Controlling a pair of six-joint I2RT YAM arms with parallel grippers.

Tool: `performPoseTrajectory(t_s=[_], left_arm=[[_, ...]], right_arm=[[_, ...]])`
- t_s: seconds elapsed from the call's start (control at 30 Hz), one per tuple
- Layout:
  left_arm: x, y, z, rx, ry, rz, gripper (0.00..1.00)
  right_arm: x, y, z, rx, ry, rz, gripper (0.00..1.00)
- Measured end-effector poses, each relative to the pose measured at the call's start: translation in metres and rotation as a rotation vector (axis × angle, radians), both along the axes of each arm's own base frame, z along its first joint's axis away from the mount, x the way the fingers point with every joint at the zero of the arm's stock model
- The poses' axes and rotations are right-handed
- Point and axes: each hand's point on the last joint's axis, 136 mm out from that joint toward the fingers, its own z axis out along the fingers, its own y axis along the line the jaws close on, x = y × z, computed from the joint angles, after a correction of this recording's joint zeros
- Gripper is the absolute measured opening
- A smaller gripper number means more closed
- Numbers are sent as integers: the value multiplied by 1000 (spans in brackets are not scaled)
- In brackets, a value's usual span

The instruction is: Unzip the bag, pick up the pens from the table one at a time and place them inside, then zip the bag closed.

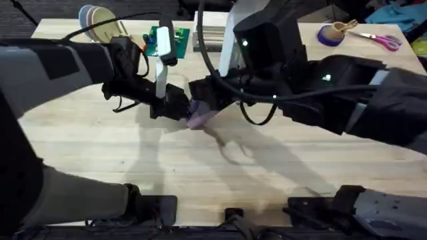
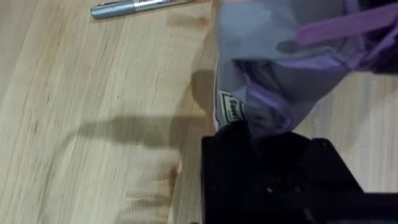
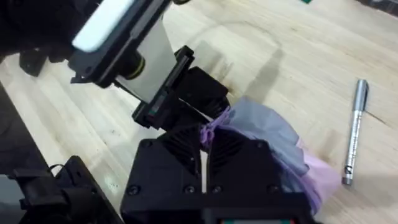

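Note:
The lavender bag (image 1: 200, 119) hangs between both grippers, just above the middle of the table (image 1: 100, 153). My left gripper (image 1: 175, 107) is shut on one end of it. In the left wrist view the black fingers (image 2: 249, 134) pinch the bag (image 2: 273, 68) near its white label. My right gripper (image 3: 205, 140) is shut on a purple tab at the top edge of the bag (image 3: 267, 127), close against the left gripper (image 3: 186, 93). A silvery-grey pen (image 3: 354, 130) lies on the wood beside the bag, and also shows in the left wrist view (image 2: 134, 6).
Along the far edge stand stacked bowls (image 1: 100, 23), a green board (image 1: 159, 40), a cream box (image 1: 210, 37), a purple tape roll (image 1: 329, 35) and pink-handled scissors (image 1: 383, 41). Bare wood lies in front of the grippers.

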Motion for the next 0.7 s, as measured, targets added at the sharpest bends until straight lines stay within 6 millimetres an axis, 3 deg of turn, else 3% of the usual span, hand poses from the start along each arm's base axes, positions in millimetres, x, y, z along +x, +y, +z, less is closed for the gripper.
performPoseTrajectory(t_s=[0.47, 0.57, 0.67, 0.7], left_arm=[[0, 0, 0, 0, 0, 0, 42], [-1, -4, 2, -15, -2, -7, 42], [-2, -9, 5, -39, -4, -21, 42], [-2, -11, 6, -49, -6, -24, 42]], right_arm=[[-3, -1, 1, -11, 23, 2, 61], [-15, -14, 3, -59, 89, 14, 483], [-22, -41, 9, -114, 160, -18, 909], [-23, -52, 12, -129, 177, -38, 972]])
